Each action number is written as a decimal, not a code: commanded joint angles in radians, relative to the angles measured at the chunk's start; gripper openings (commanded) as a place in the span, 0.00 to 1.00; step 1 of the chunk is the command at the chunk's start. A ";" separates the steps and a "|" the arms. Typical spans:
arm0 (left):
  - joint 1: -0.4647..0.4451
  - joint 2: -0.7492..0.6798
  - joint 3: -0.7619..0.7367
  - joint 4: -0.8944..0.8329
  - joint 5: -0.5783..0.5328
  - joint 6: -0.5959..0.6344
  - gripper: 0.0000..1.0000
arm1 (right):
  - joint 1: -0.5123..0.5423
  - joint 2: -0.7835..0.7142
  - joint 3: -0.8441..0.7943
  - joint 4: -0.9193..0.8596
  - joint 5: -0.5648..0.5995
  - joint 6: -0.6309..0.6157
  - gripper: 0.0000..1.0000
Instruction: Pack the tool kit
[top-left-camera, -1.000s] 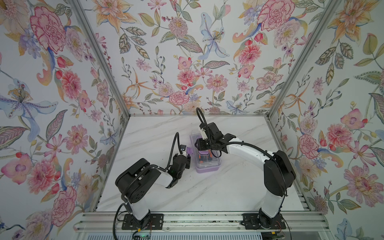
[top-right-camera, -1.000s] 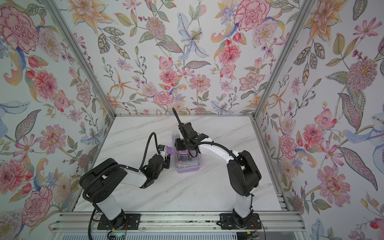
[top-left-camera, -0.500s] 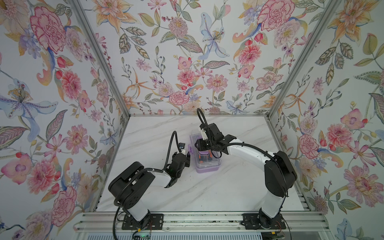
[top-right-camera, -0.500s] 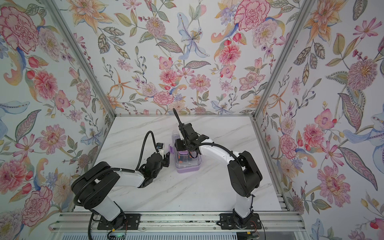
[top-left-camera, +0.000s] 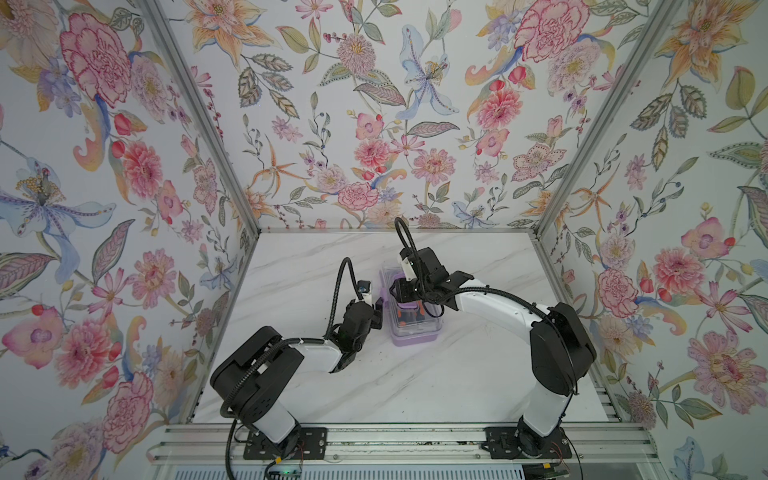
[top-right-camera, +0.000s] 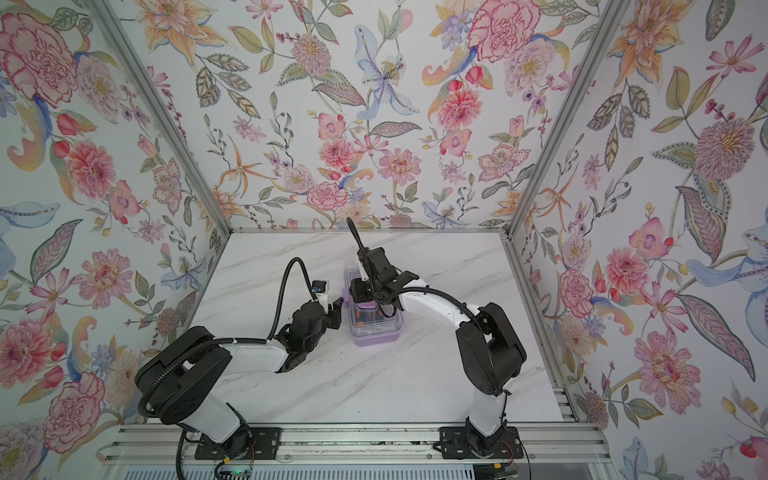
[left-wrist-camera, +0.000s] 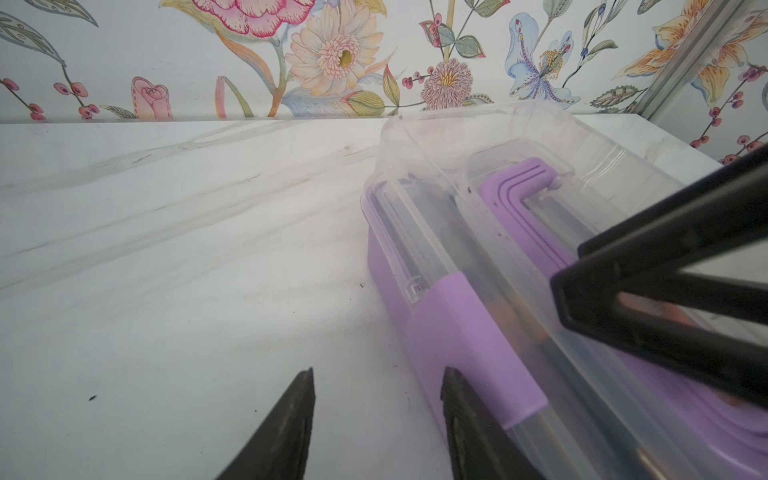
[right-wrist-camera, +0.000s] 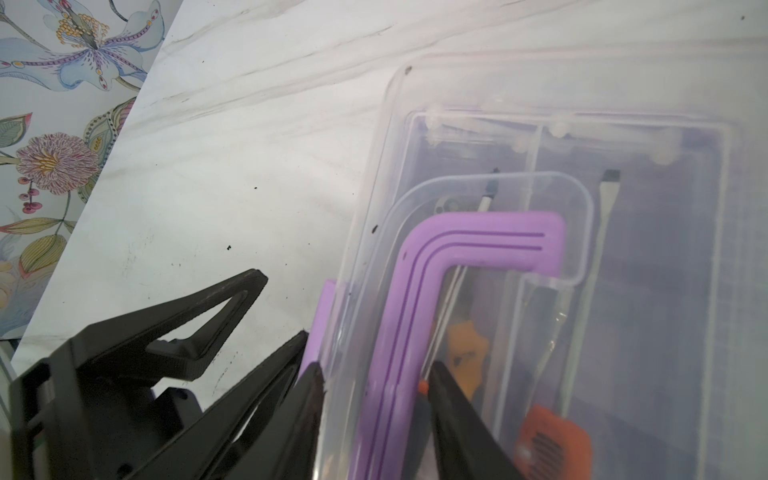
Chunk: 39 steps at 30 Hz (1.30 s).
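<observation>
The tool kit (top-left-camera: 415, 336) (top-right-camera: 376, 336), a lilac box with its clear lid down, stands mid-table in both top views. Orange-handled screwdrivers (right-wrist-camera: 552, 444) show through the lid. My right gripper (top-left-camera: 400, 300) (right-wrist-camera: 376, 368) is open over the lid, and its jaws straddle the flat purple handle (right-wrist-camera: 457, 241) and the lid's edge. My left gripper (top-left-camera: 380, 306) (left-wrist-camera: 379, 376) is open well above the table against the box's left side. One of its fingers (left-wrist-camera: 461, 407) is next to the lilac side latch (left-wrist-camera: 465, 332), with only bare table between the jaws.
The white marble table (top-left-camera: 415, 382) is bounded by floral walls at the back and both sides. A metal rail (top-left-camera: 395, 440) carrying both arm bases runs along the front. The two grippers are close together at the box's left edge.
The left arm's elbow has shifted slightly while its gripper stays beside the box. The right gripper holds its place over the lid.
</observation>
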 joint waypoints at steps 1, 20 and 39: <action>0.010 -0.019 0.034 -0.003 0.024 -0.014 0.53 | -0.004 0.006 -0.042 -0.088 0.000 0.018 0.43; 0.011 0.010 0.059 0.028 0.072 -0.066 0.53 | -0.011 0.012 -0.056 -0.076 -0.006 0.019 0.42; 0.007 0.087 0.057 0.092 0.142 -0.121 0.29 | -0.016 0.024 -0.074 -0.074 -0.014 0.018 0.42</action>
